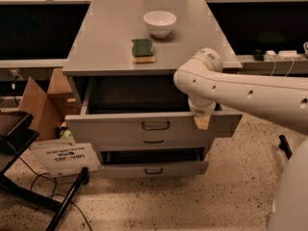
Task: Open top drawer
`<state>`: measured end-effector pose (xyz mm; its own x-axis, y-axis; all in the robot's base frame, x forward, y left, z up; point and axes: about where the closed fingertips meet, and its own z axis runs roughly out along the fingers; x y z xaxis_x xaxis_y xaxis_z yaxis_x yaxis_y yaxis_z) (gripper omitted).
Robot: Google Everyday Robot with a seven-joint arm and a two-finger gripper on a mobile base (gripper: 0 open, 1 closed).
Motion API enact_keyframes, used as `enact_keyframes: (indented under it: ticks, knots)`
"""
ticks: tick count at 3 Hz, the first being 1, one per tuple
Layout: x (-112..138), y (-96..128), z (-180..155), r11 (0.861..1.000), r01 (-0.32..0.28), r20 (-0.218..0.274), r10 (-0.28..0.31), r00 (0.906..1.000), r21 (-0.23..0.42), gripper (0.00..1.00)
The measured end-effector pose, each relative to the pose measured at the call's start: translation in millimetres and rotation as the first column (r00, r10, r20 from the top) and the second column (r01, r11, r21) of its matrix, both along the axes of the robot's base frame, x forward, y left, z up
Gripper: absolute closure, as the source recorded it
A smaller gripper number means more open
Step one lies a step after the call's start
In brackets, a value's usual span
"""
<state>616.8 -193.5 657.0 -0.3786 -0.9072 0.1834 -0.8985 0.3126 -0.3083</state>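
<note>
The top drawer (115, 127) is the widest grey panel with a small dark bar handle (155, 125). It stands pulled out from the cabinet, and its dark inside shows behind the front panel. My white arm (240, 93) reaches in from the right. My gripper (202, 121) hangs at the right part of the drawer's front edge, right of the handle, mostly hidden behind the wrist. The middle drawer (153, 142) is narrow and the bottom drawer (151, 169) sits slightly out.
A white bowl (160, 22) and a green sponge (143, 50) lie on the grey cabinet top (106, 37). A cardboard box (41, 100), a white sign (65, 156) and a black stand (29, 191) are on the floor at the left.
</note>
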Motion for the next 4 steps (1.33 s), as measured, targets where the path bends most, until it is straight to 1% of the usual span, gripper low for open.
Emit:
enact_keyframes:
  ticks: [3,4]
  knots:
    - [0.0,-0.1,-0.1,1.000,0.000,0.000,0.000,1.0000,0.000,0.04]
    - [-0.1,-0.1,-0.1,1.000,0.000,0.000,0.000,1.0000,0.000,0.00]
